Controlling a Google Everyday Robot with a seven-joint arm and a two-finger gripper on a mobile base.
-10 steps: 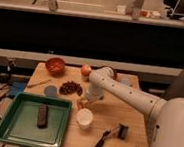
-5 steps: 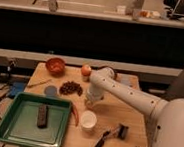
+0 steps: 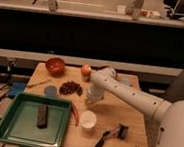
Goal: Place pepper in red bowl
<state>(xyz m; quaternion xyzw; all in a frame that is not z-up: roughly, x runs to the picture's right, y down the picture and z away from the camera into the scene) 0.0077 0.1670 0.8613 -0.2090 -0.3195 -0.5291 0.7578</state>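
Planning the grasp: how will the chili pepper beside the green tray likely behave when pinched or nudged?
The pepper is slim and curved, so it probably weighs little and may pivot or slide on the wooden table rather than roll. Lying flat between the green tray and white cup, it leaves little height to pinch. The gripper hangs just above and behind it.

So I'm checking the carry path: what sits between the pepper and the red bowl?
In the camera view, the pile of small dark items lies between the pepper and the red bowl; the end effector hangs right of the pepper.
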